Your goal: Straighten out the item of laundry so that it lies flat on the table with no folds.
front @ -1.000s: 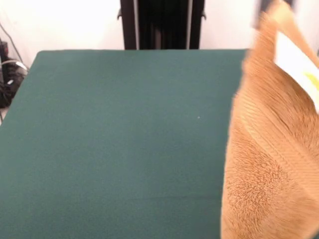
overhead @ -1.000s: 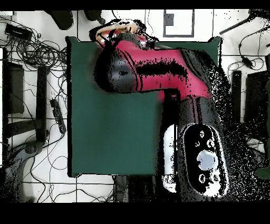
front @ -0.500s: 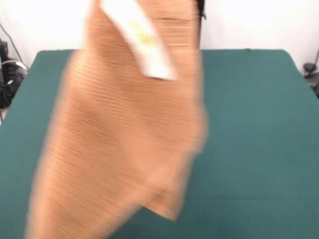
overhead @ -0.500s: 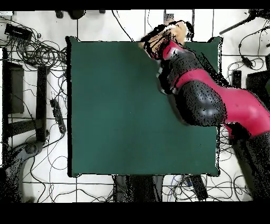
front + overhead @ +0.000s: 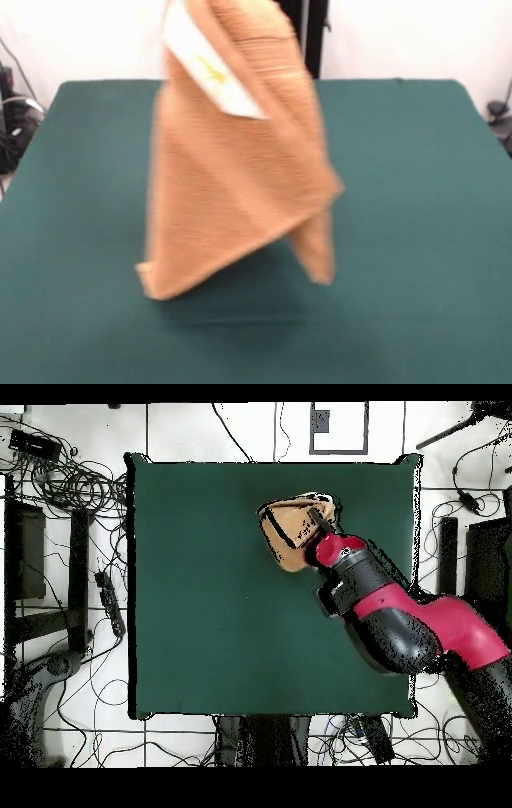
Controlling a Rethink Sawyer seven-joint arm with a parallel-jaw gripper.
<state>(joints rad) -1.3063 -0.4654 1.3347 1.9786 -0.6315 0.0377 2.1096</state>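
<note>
Green felt table (image 5: 416, 240): large, otherwise bare, nothing lying flat on it yet.

Red and black arm (image 5: 420, 629): reaching in from the right near corner in the overhead view, wrist over the right-centre of the table. A second ago swung out to the far left corner of that view; half a second ago at the far edge, right of centre; now drawn back inward.

Orange-tan towel (image 5: 232, 184): hanging from above over the table's middle, bunched at the top, draped in a loose cone with two lower corners apart, the left one lower. Blurred, so probably swinging. A second ago off at the front view's right edge; now near centre. Bottom corner close to the felt, shadow right beneath; contact not certain.

White tag (image 5: 210, 70): near the top, facing the camera.

Gripper (image 5: 322, 534): visible from overhead, evidently clenched on the towel's top.

Judgement: carry and shake largely done; lay-down next, dragging so that folds open out.
</note>
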